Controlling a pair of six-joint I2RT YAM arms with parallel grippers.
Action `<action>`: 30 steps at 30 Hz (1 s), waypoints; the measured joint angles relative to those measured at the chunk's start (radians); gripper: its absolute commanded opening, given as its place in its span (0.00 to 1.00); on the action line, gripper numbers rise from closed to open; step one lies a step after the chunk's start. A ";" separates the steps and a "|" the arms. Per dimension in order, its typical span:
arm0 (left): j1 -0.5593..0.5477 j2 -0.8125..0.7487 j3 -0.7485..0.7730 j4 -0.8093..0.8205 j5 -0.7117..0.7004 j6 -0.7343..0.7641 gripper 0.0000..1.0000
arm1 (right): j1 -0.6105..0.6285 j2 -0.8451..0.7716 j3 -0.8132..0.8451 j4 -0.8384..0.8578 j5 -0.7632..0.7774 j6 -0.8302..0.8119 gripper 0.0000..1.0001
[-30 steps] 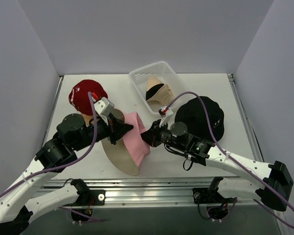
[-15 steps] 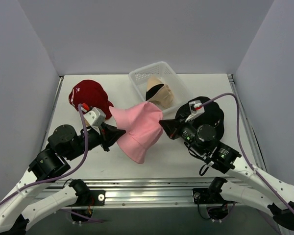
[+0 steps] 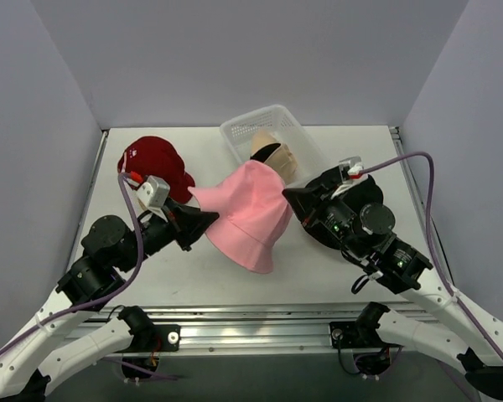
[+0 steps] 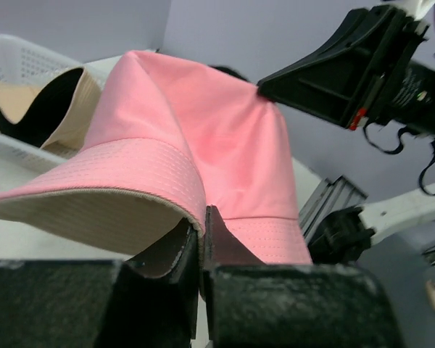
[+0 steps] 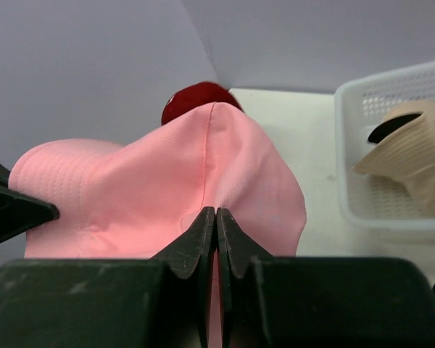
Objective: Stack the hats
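Observation:
A pink bucket hat [image 3: 253, 213] with a tan lining hangs stretched between my two grippers above the table's middle. My left gripper [image 3: 208, 220] is shut on its brim [image 4: 201, 217]. My right gripper [image 3: 290, 198] is shut on its crown fabric [image 5: 216, 214]. A red cap with white marks [image 3: 151, 163] lies at the back left and shows in the right wrist view [image 5: 196, 94]. A tan bucket hat [image 3: 275, 159] lies in the white basket. A black bucket hat [image 3: 374, 193] lies mostly hidden under my right arm. I see no pink cap.
The white mesh basket [image 3: 235, 134] stands at the back centre, just behind the held hat; it also shows in the left wrist view [image 4: 14, 51] and the right wrist view [image 5: 391, 80]. Grey walls close in the table on three sides.
My right gripper has raised the pink hat and carried it right and back toward the basket. The hat has spread out between them. My right arm has swung right over the black hat.

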 measured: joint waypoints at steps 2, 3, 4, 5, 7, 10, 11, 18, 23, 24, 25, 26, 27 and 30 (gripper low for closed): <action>0.008 0.032 0.012 0.075 0.019 -0.045 0.38 | -0.001 0.046 0.083 -0.038 0.034 -0.052 0.00; 0.012 0.068 0.034 0.096 0.032 -0.067 0.53 | -0.001 0.068 0.128 -0.052 0.059 -0.081 0.00; 0.014 0.114 0.076 0.107 0.045 -0.085 0.54 | -0.003 0.087 0.173 -0.071 0.088 -0.115 0.00; 0.014 0.164 0.124 0.116 0.055 -0.098 0.55 | -0.006 0.106 0.226 -0.097 0.116 -0.152 0.00; 0.018 0.252 0.222 0.120 0.069 -0.109 0.64 | -0.011 0.143 0.332 -0.122 0.164 -0.228 0.00; 0.039 0.348 0.313 0.130 0.076 -0.122 0.76 | -0.018 0.201 0.494 -0.140 0.220 -0.346 0.00; 0.056 0.362 0.323 0.129 0.086 -0.132 0.77 | -0.021 0.222 0.550 -0.142 0.244 -0.393 0.00; 0.192 0.411 0.336 0.163 0.172 -0.187 0.82 | -0.069 0.319 0.710 -0.124 0.354 -0.636 0.00; 0.247 0.443 0.301 0.188 0.226 -0.205 0.81 | -0.131 0.405 0.744 -0.118 0.389 -0.766 0.00; 0.249 0.443 0.286 0.191 0.230 -0.203 0.82 | -0.146 0.423 0.748 -0.118 0.393 -0.785 0.00; 0.249 0.443 0.271 0.192 0.233 -0.200 0.81 | -0.165 0.437 0.748 -0.119 0.396 -0.800 0.00; 0.249 0.442 0.253 0.195 0.233 -0.195 0.82 | -0.184 0.450 0.748 -0.121 0.397 -0.810 0.00; 0.248 0.438 0.230 0.205 0.233 -0.191 0.81 | -0.204 0.458 0.748 -0.121 0.397 -0.815 0.00; 0.248 0.423 0.151 0.222 0.227 -0.181 0.81 | -0.262 0.462 0.720 -0.112 0.390 -0.813 0.00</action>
